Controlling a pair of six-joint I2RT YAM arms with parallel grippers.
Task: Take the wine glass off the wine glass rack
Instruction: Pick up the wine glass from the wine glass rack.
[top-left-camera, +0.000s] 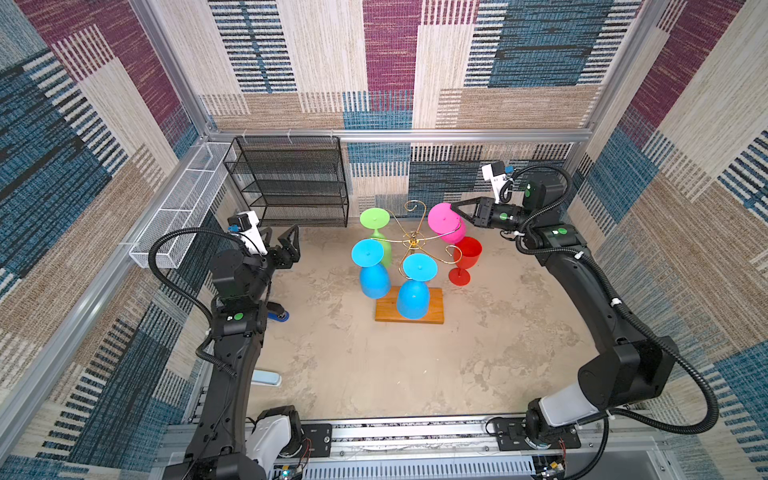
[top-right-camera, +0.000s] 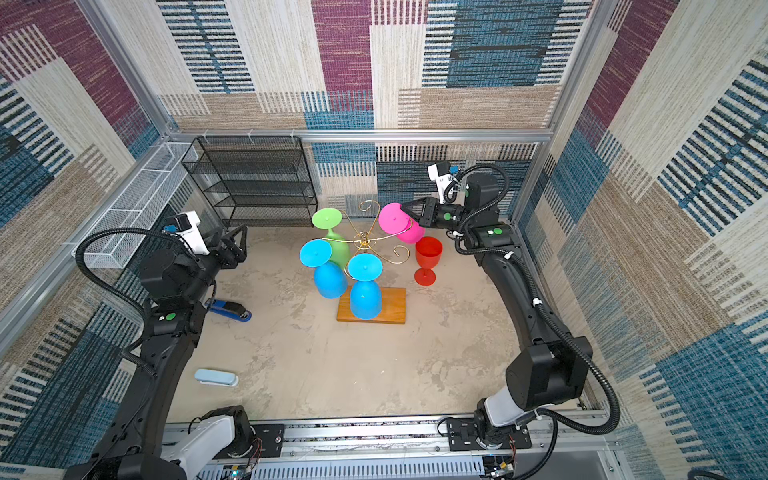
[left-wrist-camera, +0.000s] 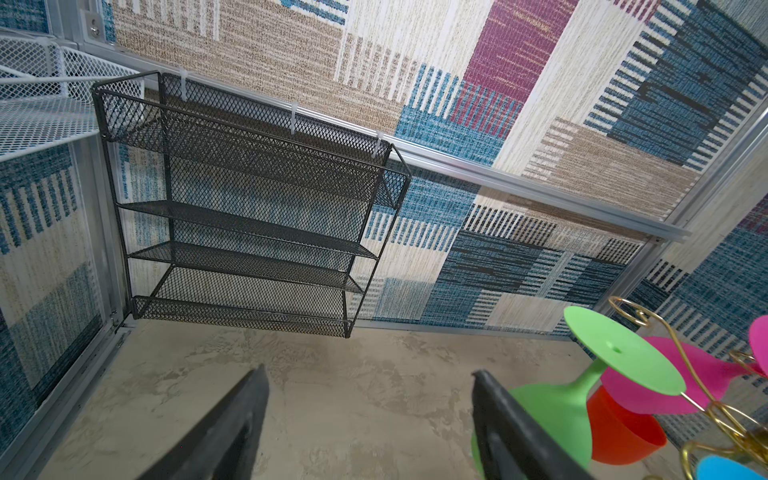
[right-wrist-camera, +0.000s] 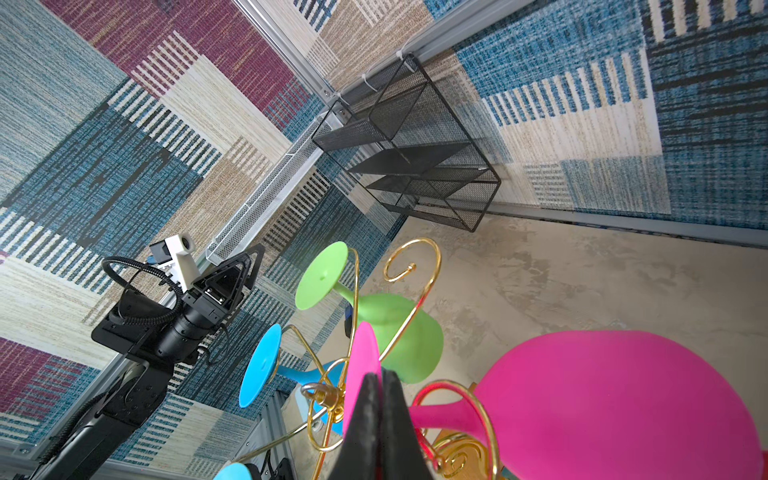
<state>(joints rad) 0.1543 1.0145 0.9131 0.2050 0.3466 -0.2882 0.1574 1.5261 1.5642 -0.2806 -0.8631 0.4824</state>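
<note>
Since the pink wine glass hangs by its foot on the wine glass rack, right hand pinches the foot rim, likely to slide it out; left hand wide, empty.

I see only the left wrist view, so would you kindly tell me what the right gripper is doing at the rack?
Observer: The right gripper is shut on the pink wine glass, at the rim of its foot.
Operator: Thank you. Is the red glass hanging as well?
Observer: No, the red wine glass stands upright on the table, beside the wine glass rack.
Operator: Is anything lying near my arm?
Observer: Yes, a blue stapler lies on the table beside the left arm.
</note>
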